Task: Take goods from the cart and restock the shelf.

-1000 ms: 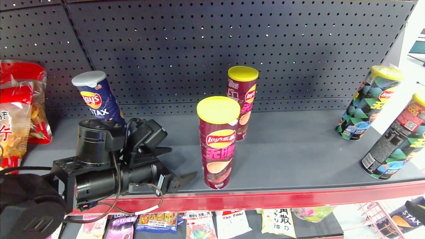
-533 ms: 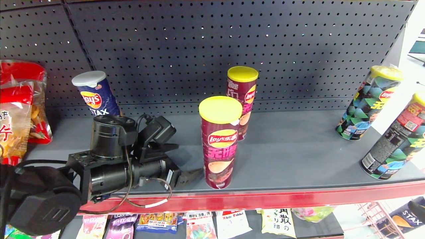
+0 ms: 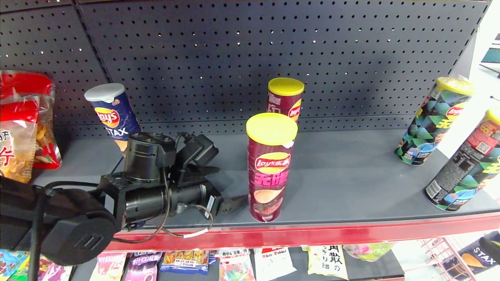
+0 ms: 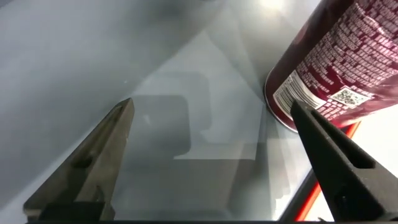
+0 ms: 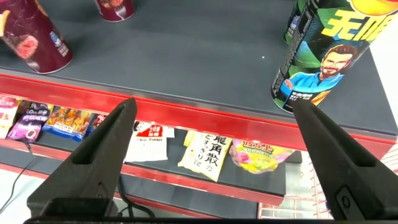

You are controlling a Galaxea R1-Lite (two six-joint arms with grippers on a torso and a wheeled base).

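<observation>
Grey shelf (image 3: 351, 175), lidded maroon chip can (image 3: 270, 168) upright, left hand (image 4: 211, 106) wide beside it, right hand (image 5: 214, 104) wide

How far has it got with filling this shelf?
Done: the front maroon can stands on the shelf, with others around it. In hand: nothing. The left tool is open beside that can's base, and the right tool is open and empty before the shelf edge. Left: at least one dark can, seemingly waiting by the pink wire cart.
</observation>
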